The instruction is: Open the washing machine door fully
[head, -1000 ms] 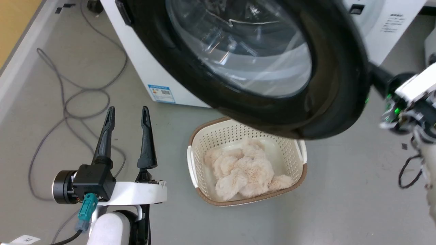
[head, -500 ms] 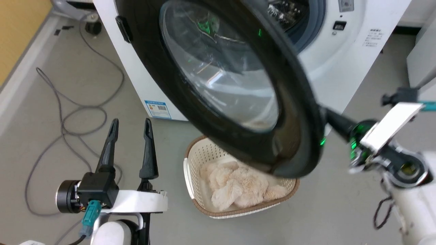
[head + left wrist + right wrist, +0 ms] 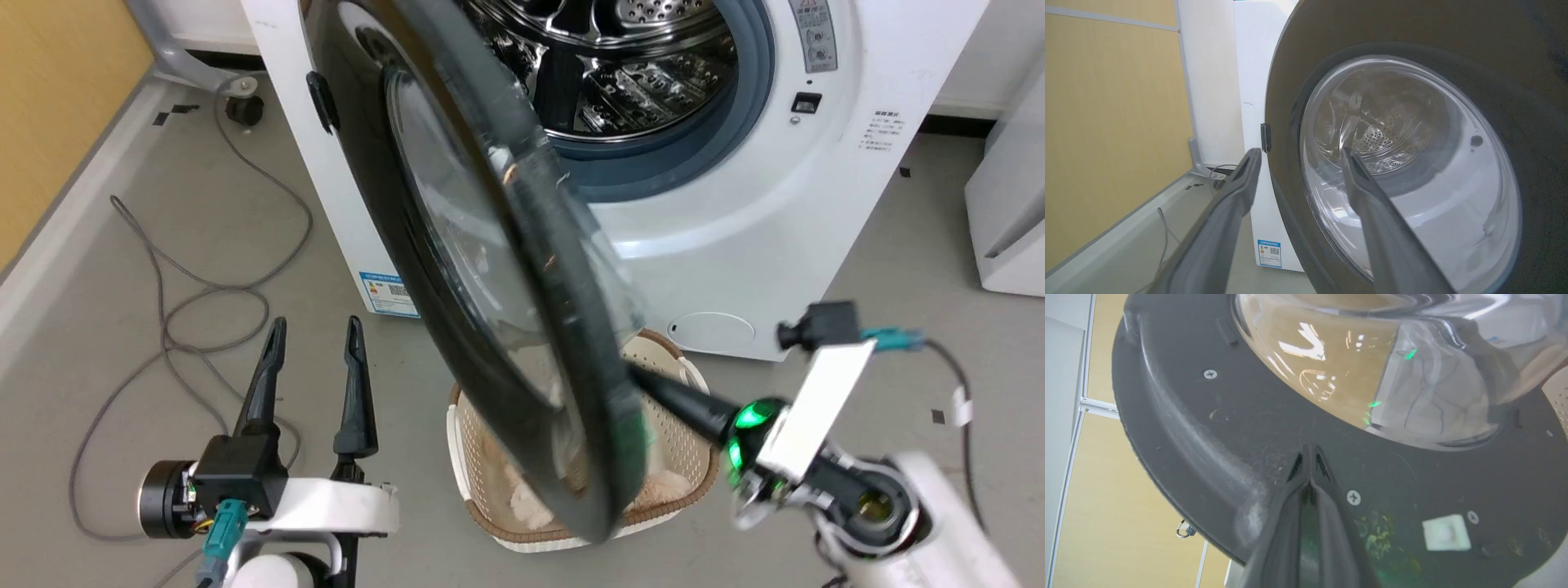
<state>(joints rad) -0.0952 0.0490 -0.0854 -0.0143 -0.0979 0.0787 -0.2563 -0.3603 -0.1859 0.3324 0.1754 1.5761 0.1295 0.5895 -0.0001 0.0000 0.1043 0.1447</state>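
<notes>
- the washing machine door [image 3: 478, 269] stands swung out from the front of the white washing machine [image 3: 816, 204], attached along the machine's left side. the head view sees it almost edge-on, so the round opening is uncovered.
- inside the opening the steel drum [image 3: 620, 65] shows, with a grey-blue rubber ring [image 3: 739, 122] around it.
- the right tool [image 3: 645, 380] has its two fingers pressed together with nothing between them. the tips touch the dark inner face of the door, near its lower free edge.
- in the right wrist view the closed tips sit just below the bulging glass bowl [image 3: 1372, 355], beside a screw [image 3: 1353, 497] and near a small white square piece [image 3: 1445, 533].
- a green light [image 3: 747, 416] glows at the right wrist.
- the left tool [image 3: 315, 327] is at the lower left of the head view, its fingers spread apart and empty, pointing up, apart from the door.
- the left wrist view looks between those spread fingers at the door's outer face, and the drum is visible through the glass.
- a cream basket [image 3: 459, 433] with a brown rim sits on the grey floor [image 3: 939, 269] in front of the machine. the door's lower edge partly hides it, and pale fluffy cloth [image 3: 522, 500] lies in it.
- a grey cable [image 3: 163, 318] loops over the floor to the left of the machine, near a yellow wall [image 3: 57, 122].
</notes>
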